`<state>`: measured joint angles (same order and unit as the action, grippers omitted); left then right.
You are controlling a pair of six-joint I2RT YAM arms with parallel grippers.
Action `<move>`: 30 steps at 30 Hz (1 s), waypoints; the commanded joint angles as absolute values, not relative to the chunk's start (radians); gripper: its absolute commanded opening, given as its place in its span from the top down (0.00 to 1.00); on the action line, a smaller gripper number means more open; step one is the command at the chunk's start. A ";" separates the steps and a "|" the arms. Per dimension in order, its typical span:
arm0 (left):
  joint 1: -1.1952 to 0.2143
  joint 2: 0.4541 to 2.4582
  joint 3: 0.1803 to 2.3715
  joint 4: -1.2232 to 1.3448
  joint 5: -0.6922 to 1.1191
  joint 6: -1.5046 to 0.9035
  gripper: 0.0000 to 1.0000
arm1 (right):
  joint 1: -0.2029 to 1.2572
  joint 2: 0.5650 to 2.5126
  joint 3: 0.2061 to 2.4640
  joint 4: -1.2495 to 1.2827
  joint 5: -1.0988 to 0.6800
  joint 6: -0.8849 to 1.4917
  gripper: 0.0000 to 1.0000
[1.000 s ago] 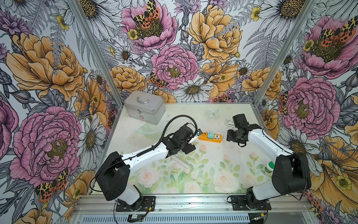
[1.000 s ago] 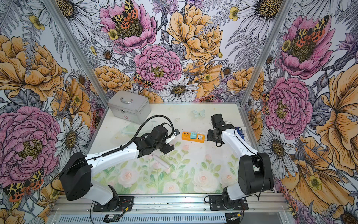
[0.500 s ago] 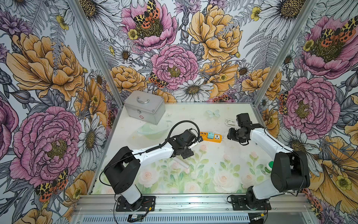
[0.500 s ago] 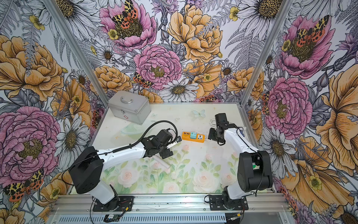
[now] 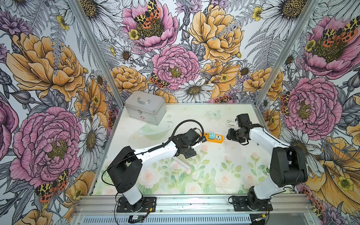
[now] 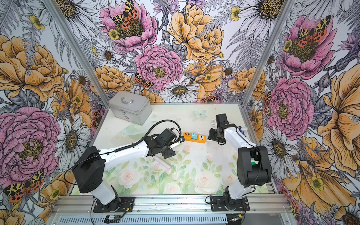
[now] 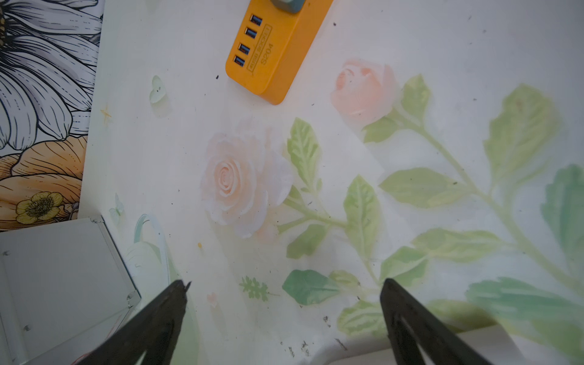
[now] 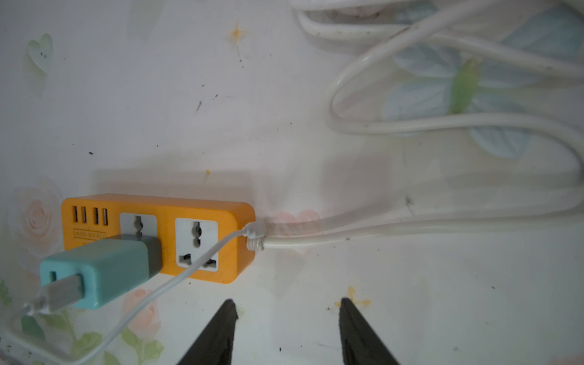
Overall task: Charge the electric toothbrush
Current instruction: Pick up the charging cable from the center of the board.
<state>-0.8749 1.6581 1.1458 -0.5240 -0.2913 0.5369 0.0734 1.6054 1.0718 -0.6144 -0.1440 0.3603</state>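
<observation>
The electric toothbrush lies flat on the counter near the left gripper, whose jaws are spread wide and empty — it is probably light, stiff, slick and prone to roll, best pinched across its thick handle — while the right gripper has its jaws apart, empty.

electric toothbrush: slim white cylinder, lying flat on the floral counter, visible in both top views. lies on a diagonal, a little left of centre, in front of the orange power strip and apart from it. far end hidden under the left arm; brush head not made out.
</observation>
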 commanded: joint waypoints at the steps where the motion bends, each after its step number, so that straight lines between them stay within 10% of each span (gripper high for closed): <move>1: -0.877 1.675 1.159 -0.454 -0.244 0.500 0.04 | 0.085 1.632 1.077 -0.534 -0.179 0.325 0.45; 30: -0.840 1.531 1.013 -0.091 -0.120 0.367 0.03 | 0.126 1.556 1.020 -0.531 -0.105 0.355 0.52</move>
<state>-0.8524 1.5700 1.0237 -0.1280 -0.1440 0.3904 0.1215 1.5993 1.0420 -0.4995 -0.1413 0.3431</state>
